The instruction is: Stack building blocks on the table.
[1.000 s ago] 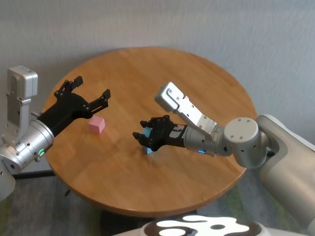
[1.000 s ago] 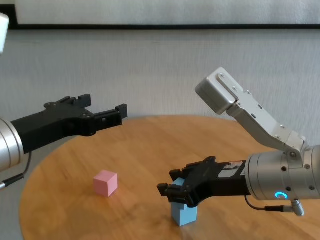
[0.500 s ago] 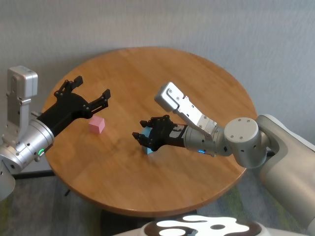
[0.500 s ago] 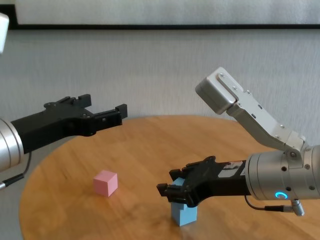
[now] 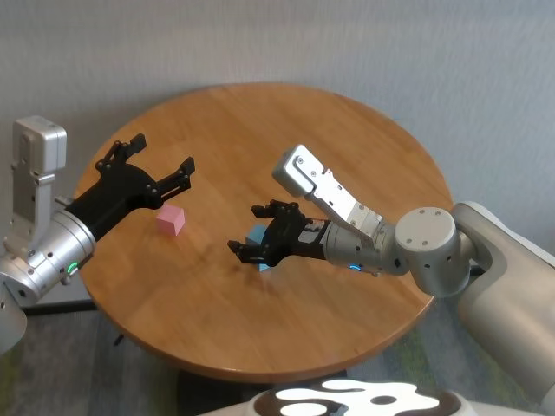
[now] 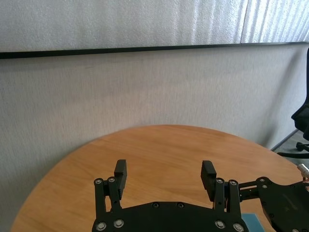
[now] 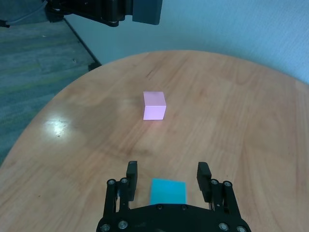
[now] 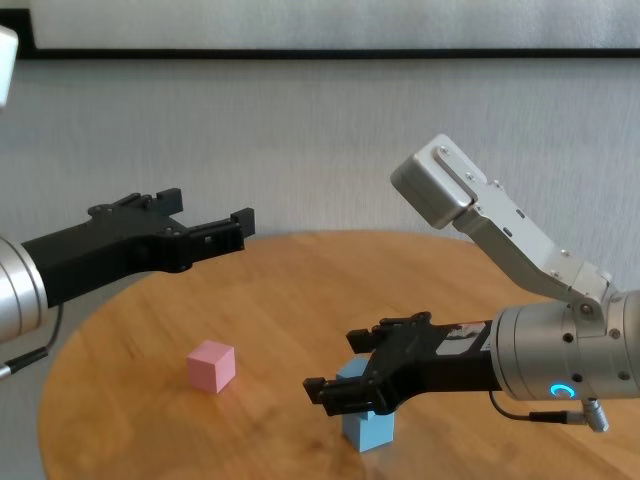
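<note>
The upper of two stacked blue blocks sits between the right hand's spread fingers.

right gripper | fingers have spread apart | released upper blue block

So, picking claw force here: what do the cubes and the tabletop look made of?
Pink cube: matte, uniform colour, crisp edges; looks like foam or painted wood, cannot tell which. Blue cubes: same flat, glare-free finish. Tabletop: light-brown wood grain in plank-like strips with a soft sheen, likely sealed wood or laminate.
</note>
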